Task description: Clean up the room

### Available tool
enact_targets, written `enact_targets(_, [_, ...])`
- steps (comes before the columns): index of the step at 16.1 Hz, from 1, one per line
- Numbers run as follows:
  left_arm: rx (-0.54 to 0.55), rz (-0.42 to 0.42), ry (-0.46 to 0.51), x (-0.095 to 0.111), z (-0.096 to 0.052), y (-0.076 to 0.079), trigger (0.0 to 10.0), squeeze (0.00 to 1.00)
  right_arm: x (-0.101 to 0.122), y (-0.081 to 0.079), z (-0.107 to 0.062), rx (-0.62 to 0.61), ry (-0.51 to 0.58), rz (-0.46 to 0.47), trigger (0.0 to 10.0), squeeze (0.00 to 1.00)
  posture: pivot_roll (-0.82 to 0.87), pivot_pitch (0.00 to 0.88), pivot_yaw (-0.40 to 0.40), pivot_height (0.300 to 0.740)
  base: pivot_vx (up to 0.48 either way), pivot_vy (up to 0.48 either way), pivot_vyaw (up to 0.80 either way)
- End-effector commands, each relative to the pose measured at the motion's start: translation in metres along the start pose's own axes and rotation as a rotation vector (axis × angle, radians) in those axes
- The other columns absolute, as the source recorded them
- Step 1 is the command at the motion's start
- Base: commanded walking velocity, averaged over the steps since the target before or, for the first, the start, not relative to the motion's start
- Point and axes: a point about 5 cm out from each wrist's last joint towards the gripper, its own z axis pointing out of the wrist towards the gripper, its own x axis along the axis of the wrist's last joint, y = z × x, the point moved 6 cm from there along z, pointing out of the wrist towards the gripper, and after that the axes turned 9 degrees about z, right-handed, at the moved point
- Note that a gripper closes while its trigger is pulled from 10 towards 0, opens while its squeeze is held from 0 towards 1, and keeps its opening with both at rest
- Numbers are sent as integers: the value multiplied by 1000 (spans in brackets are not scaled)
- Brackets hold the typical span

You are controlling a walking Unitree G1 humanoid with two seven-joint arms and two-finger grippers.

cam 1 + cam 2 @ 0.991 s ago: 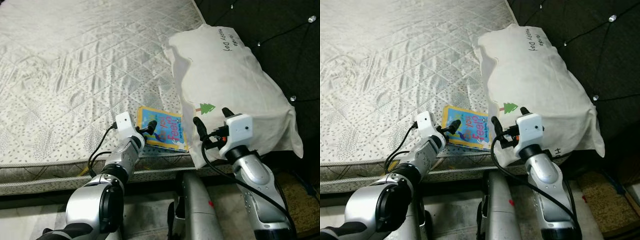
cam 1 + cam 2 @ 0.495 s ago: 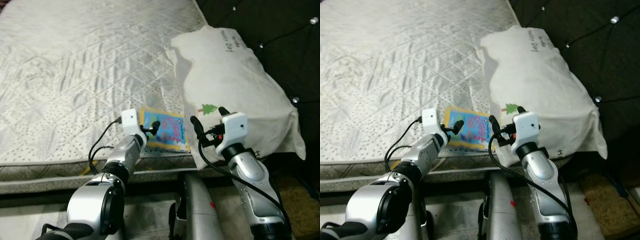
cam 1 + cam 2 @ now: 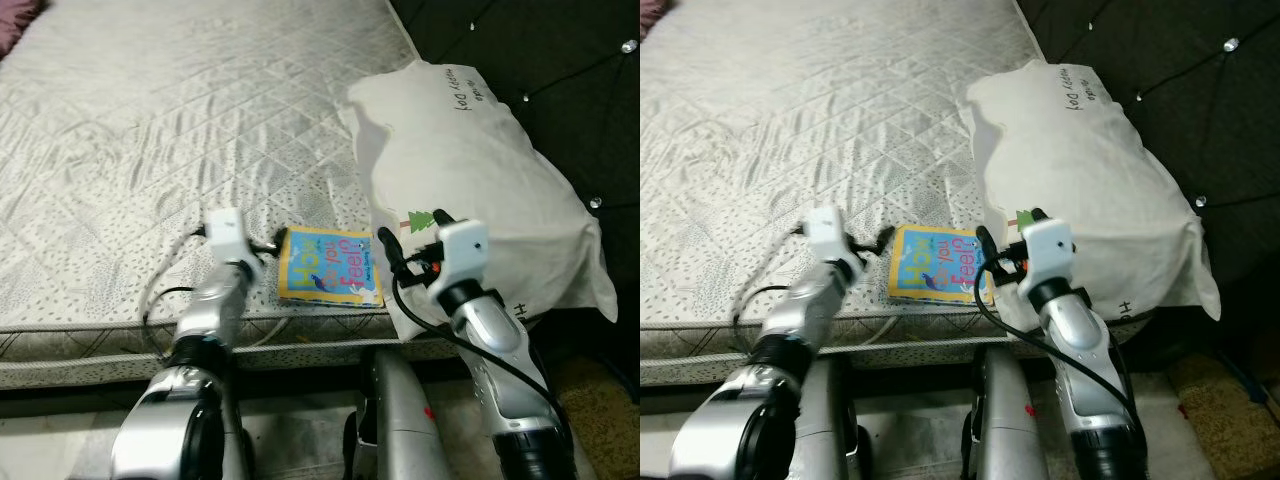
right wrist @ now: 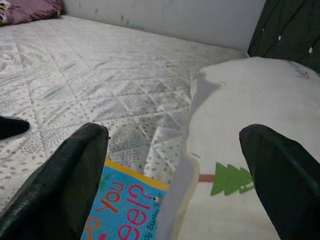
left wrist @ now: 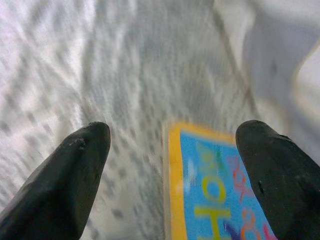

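One book (image 3: 330, 267), two pillows (image 3: 480, 190), one mattress (image 3: 150, 130). The book lies flat near the mattress's front edge, touching the white pillow's lower corner. Left gripper (image 5: 172, 165), fingers spread and empty, is extended low over the mattress, just beside the book's left edge. Right gripper (image 4: 172, 175), likewise wide open and empty, is raised above the book's right edge and the pillow corner.

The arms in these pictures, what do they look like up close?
Both are jointed silver metal tubes. Each wrist carries a white boxy block, trailed by looping black cables. The left gripper and right gripper each end in jaws of two long, rounded black fingers.
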Motion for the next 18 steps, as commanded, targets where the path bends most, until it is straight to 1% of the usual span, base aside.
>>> enact_targets(1, [20,-20,70,17,-6,-15,10000,106,2,4,3,-13,11,-9,10000,0,-11,19,-23,559,0,0,0])
enact_targets(2, [65,-4,124,23,-18,-39,10000,90,3,3,7,-11,21,-6,10000,0,5,1,-23,559,0,0,0])
enact_targets(4, [85,14,171,29,-30,-55,10000,0,5,2,12,-9,31,-4,10000,0,20,0,-22,559,0,0,0])
enact_targets(5, [82,52,217,38,-38,-55,10000,0,6,2,14,-13,39,-2,10000,0,28,0,-22,559,0,0,0])
enact_targets(6, [65,140,280,49,-48,-52,10000,0,7,7,16,-38,47,7,10000,0,44,0,-20,559,0,0,0])
enact_targets(7, [60,151,287,50,-51,-51,10000,0,7,8,17,-44,49,8,10000,0,44,0,-20,559,0,0,0])
enact_targets(9, [99,173,286,51,-63,-54,10000,0,5,15,18,-83,46,28,10000,0,50,8,-20,559,0,0,0])
enact_targets(11, [117,165,284,50,-71,-55,10000,0,6,12,16,-77,48,30,10000,0,51,32,-28,559,0,0,0])
enact_targets(12, [117,180,291,49,-78,-54,10000,0,4,8,12,-66,39,45,10000,0,56,43,-36,559,0,0,0])
enact_targets(15, [110,186,244,33,-86,-48,10000,0,-6,1,8,-47,10,53,10000,0,71,65,-48,559,0,0,0])
enact_targets(18, [126,180,209,18,-95,-52,10000,0,-13,3,4,-60,-10,65,10000,0,79,43,-56,559,0,0,0])
